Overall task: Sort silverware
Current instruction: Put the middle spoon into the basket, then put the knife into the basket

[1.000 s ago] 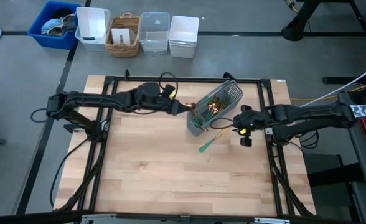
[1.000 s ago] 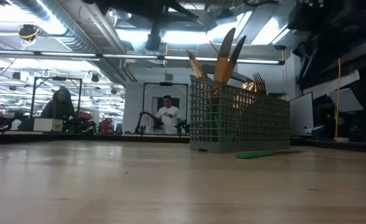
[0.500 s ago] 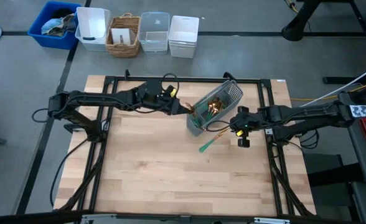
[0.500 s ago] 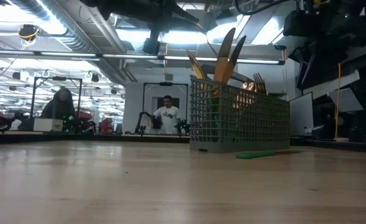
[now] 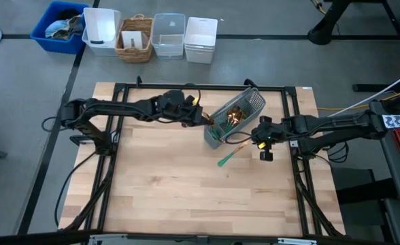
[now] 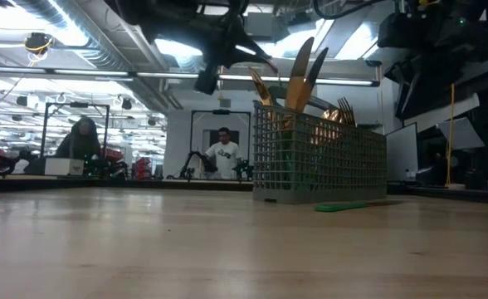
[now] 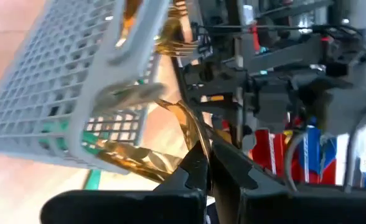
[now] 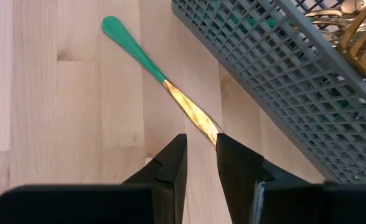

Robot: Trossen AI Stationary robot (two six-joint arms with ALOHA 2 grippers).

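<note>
Most silverware (image 5: 231,117) standing heads-up in the grey caddy (image 5: 235,117), around one o'clock from table (image 5: 186,190) centre, handles down so the gold ends stay reachable. One knife (image 5: 230,155) lying flat on the wood just beside the caddy, at its five o'clock side, probably next to be sorted. Left gripper (image 5: 205,120) at the caddy's nine o'clock corner, fingers shut on nothing, close to a gold head (image 7: 186,121) near the rim, arm stretched long and low from nine o'clock. Right gripper (image 8: 199,152) hovering over the knife's blade, fingers apart with a narrow gap on both sides of it, holding nothing, arm reaching in from three o'clock.
</note>
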